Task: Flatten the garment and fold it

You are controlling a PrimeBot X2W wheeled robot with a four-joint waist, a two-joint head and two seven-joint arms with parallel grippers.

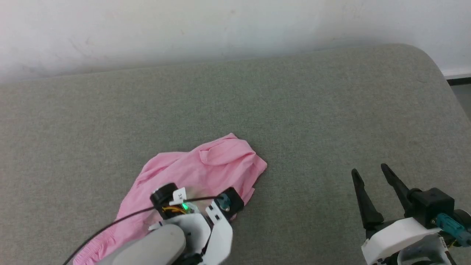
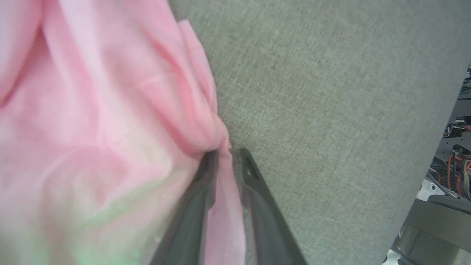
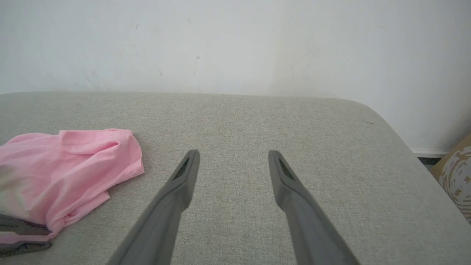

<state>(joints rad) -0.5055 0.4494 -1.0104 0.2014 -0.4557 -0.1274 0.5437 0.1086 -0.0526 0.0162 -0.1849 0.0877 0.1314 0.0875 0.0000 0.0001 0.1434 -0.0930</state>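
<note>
Pinched at the near edge by the dark-fingered left gripper (image 2: 226,152): a fold of crumpled soft pink cloth shorts (image 1: 206,165), heaped on the grey-green cloth-covered table top. Spread wide, well apart rightward: the right gripper (image 1: 369,168). Beyond, plain white wall (image 1: 184,22).

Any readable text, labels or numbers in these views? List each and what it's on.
"3x": on the small white paper tag at the left arm's wrist; the reading is uncertain and the rest is hidden.
Too small to read: the small white sticker on the right arm's wrist.
No print visible on the pink cloth shorts.
No legible letters on the brown cardboard box, just a white pattern.
</note>
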